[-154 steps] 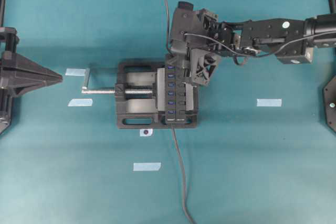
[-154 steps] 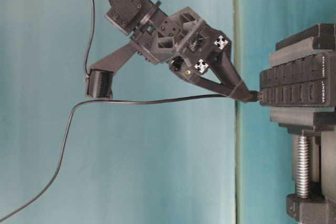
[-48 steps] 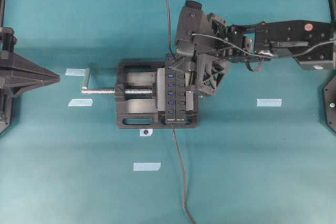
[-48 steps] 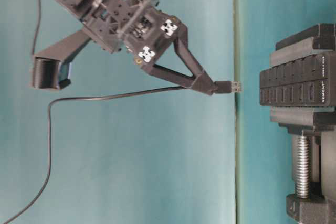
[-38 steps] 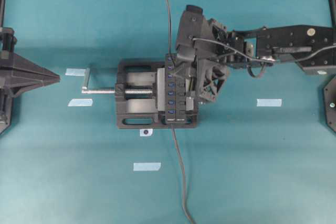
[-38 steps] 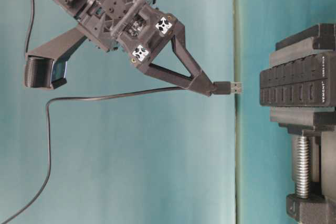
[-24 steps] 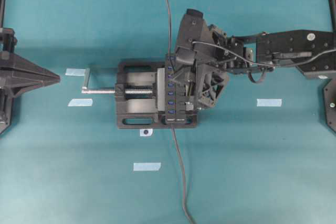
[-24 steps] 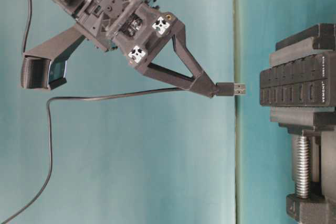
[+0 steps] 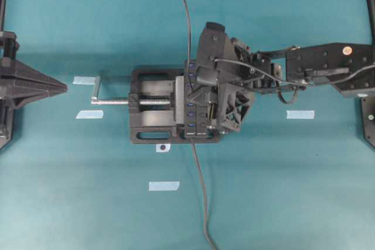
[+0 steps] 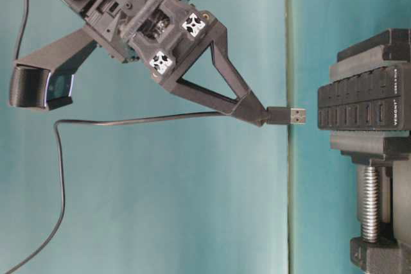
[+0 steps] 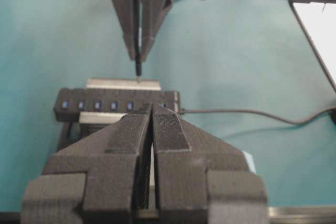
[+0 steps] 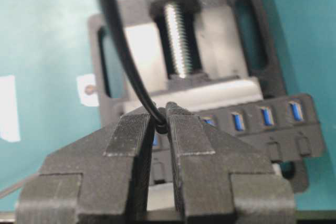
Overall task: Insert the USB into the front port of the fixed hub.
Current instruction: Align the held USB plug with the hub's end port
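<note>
Overhead first: your right gripper (image 9: 202, 95) sits over the fixed hub (image 9: 192, 116), which lies clamped in the black vise (image 9: 149, 105) with its silver screw (image 9: 126, 102) pointing away from the fingers. The plug itself is hidden under the gripper here. The left gripper (image 9: 61, 88) rests well apart at the edge, its tips together.

Table-level view, turned on its side: you see the right gripper's fingers (image 10: 247, 107) clamped on the black body of the USB (image 10: 287, 115), whose metal tip sticks out beyond the fingertips toward the hub's row of ports, near it but not touching. The black cable (image 10: 128, 120) trails back from the fingers.

Left wrist view: the left fingers (image 11: 131, 145) are pressed together on nothing. Past their tips lies the hub, and above it the right fingers hold the plug pointing down over it, a gap between them.

Right wrist view: your fingers (image 12: 128, 140) pinch the cable's end between them, with the hub's blue ports (image 12: 265, 115) just beyond the tips.
</note>
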Robot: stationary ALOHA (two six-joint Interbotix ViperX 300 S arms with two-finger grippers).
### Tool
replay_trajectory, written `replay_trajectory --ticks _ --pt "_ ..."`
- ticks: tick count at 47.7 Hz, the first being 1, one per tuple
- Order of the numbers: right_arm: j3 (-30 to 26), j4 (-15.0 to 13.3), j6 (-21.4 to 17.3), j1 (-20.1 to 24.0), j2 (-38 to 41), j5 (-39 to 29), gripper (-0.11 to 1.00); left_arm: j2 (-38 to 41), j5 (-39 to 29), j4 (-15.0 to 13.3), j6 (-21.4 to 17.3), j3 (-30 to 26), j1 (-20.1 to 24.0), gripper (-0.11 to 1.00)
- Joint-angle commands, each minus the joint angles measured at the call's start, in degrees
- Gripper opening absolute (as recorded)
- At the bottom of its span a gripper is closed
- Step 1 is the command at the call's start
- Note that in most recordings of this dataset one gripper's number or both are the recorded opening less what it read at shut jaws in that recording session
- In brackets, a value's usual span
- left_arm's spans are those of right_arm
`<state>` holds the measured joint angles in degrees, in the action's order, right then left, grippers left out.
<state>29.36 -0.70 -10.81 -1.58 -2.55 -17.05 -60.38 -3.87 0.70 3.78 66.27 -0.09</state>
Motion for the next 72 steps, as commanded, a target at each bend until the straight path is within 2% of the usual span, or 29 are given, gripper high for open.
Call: replay_trajectory --ticks 1,22,72 --pt "-0.88 0.09 -0.97 0.70 -0.88 0.79 0.09 0.26 0.53 0.18 0.00 -0.70 0.00 0.00" --pt "-0.88 0.09 -3.43 3.08 2.55 2.02 0.09 0.26 0.62 0.18 0.00 -0.70 0.00 0.00" --pt "-0.88 0.09 -3.52 3.25 3.96 1.41 0.09 0.26 0.62 0.09 0.18 -0.44 0.00 0.00"
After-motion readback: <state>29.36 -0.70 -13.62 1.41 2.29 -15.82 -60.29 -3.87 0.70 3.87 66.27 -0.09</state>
